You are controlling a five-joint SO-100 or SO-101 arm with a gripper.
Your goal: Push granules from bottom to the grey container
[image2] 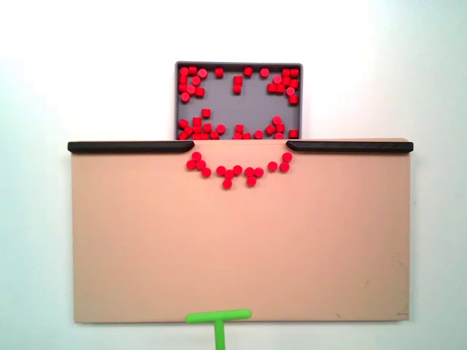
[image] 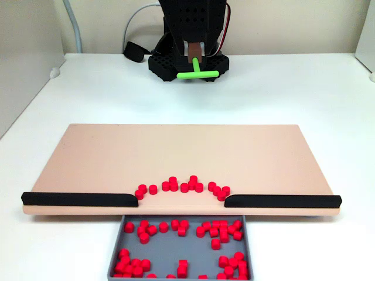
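The gripper (image: 195,60) is pinching the green pusher (image: 198,74) at the board's (image2: 241,255) far edge. An arc of granules (image2: 237,169) is lying at the gap before the grey container (image2: 238,104); an off-centre sweep risks scattering them against the black bars (image2: 131,146).

Red granules (image: 183,186) arc at the gap, far across the board from your tool (image: 197,71).

You see a curved row of tiny red cylinders lying loose between the two black bar ends in both fixed views, at the board edge opposite the tool. Just beyond them, farther still from the tool, sits the grey container (image2: 238,102), a shallow low-walled tray lying flat, already holding many more granules clustered along its walls and corners, its middle mostly bare.
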